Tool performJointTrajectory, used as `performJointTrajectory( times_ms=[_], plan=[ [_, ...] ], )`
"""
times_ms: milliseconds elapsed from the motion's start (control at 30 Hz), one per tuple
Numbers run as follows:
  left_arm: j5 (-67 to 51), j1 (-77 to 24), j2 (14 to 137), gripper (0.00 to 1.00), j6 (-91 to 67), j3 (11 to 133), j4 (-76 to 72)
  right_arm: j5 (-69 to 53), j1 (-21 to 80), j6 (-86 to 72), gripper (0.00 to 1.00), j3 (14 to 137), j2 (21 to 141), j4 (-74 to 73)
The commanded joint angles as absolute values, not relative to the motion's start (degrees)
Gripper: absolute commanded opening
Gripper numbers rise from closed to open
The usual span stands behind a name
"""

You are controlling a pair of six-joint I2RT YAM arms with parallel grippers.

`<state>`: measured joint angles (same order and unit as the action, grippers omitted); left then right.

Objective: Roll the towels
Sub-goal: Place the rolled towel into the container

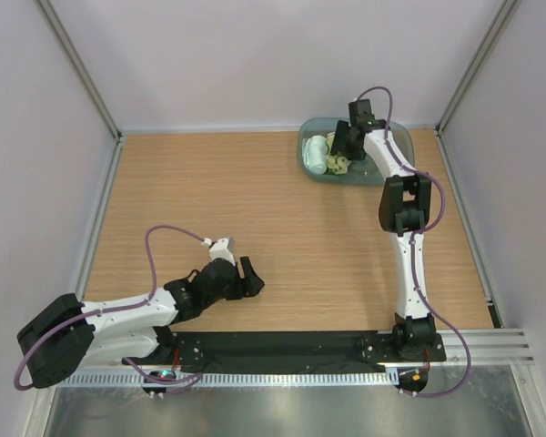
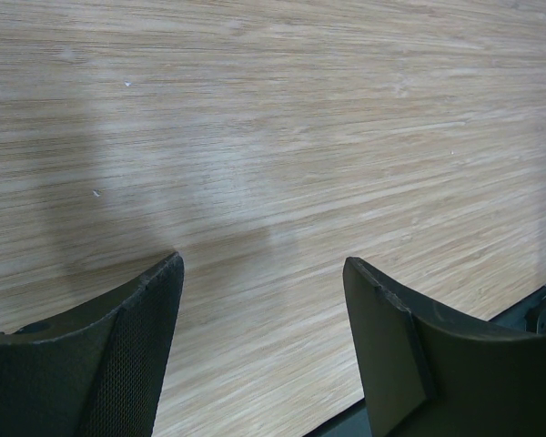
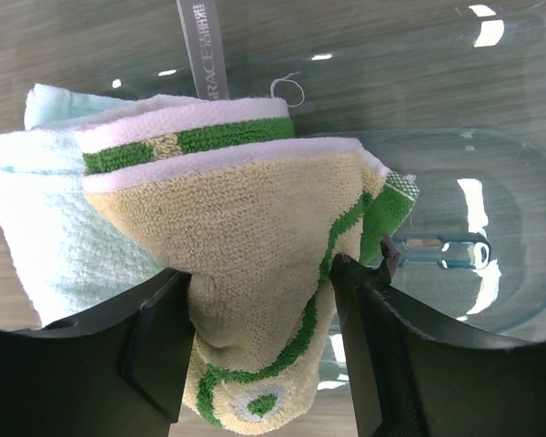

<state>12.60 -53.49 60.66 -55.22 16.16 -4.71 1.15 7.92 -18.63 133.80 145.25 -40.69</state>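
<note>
Dark, matte fingers (image 3: 118, 364) of my right jaws fill the bottom of the right wrist view, opening around the pale yellow terry towel with green line drawings (image 3: 246, 237). Its looped pile bunches between the pads, and a fold hangs below them showing a green ring motif. Along its upper edge run a white band and a green stripe. A grey woven label (image 3: 200, 45) with pale lettering sticks up behind it.

Touching the yellow towel's left side is the plain mint-white towel (image 3: 64, 228), a soft, waffle-textured roll. Both sit over the translucent teal plastic tray (image 3: 491, 182), whose glossy curved wall throws back bright reflections. Whether the yellow towel is clear of the tray floor I cannot tell.

From above, my right arm (image 1: 405, 246) stretches nearly straight up the right side of the tabletop (image 1: 255, 191), its wrist bent down into the tray at the far right corner.

My left jaws stand apart, their fingers (image 2: 118, 364) dark and rounded, one with a mesh-like face. Between them shows only pale, straight wood grain. My left arm (image 1: 127, 314) lies folded low at the near left, its jaws pointing right, well apart from the tray.
</note>
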Motion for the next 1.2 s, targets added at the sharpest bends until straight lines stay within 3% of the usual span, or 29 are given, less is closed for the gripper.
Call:
performJointTrajectory(
  times_ms=[0, 400, 1167],
  plan=[
    [11.78, -53.26, 61.79, 0.72, -54.67, 15.56, -2.29, 3.43, 7.82, -17.05, 0.66, 132.1, 142.74, -48.43],
    [11.6, -53.0, 61.61, 0.72, -54.76, 15.29, -2.37, -3.33, 7.91, -18.19, 0.7, 130.78, 136.94, -47.46],
    [11.51, -52.38, 59.85, 0.72, -55.02, 14.24, -2.55, -4.48, 7.82, -18.28, 0.72, 128.07, 128.94, -49.31]
  ],
)
